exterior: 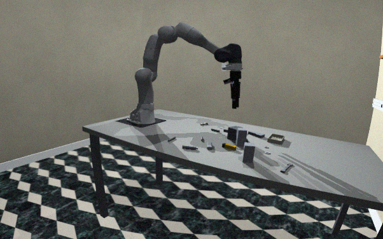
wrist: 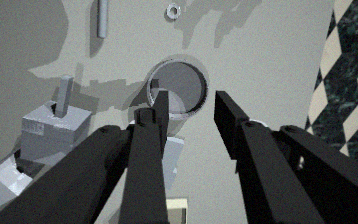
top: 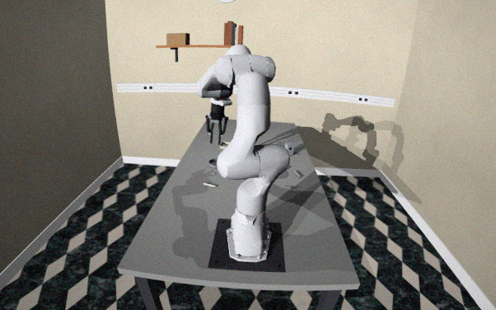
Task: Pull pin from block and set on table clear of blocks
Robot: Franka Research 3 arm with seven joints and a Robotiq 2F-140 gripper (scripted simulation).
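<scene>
In the wrist view a grey block (wrist: pixel 55 126) stands at the left with a grey pin (wrist: pixel 64 95) sticking up out of its top. A second grey block (wrist: pixel 5 181) lies just below it, and a third (wrist: pixel 173 156) is partly hidden behind my left finger. My gripper (wrist: pixel 191 105) hangs high above the table, to the right of the pin's block, with its fingers partly apart and nothing between them. In the exterior view the gripper (exterior: pixel 235 105) is well above the cluster of blocks (exterior: pixel 237 135). In the top view the gripper (top: pixel 217 139) shows left of the arm.
A round shallow dish (wrist: pixel 177 89) lies under the fingertips. A grey rod (wrist: pixel 102 17) and a small washer (wrist: pixel 173 10) lie beyond it. The table's edge runs close on the right (wrist: pixel 325 100). The exterior view shows a lone block (exterior: pixel 249 152), a yellow piece (exterior: pixel 229 146) and a small tray (exterior: pixel 276 138).
</scene>
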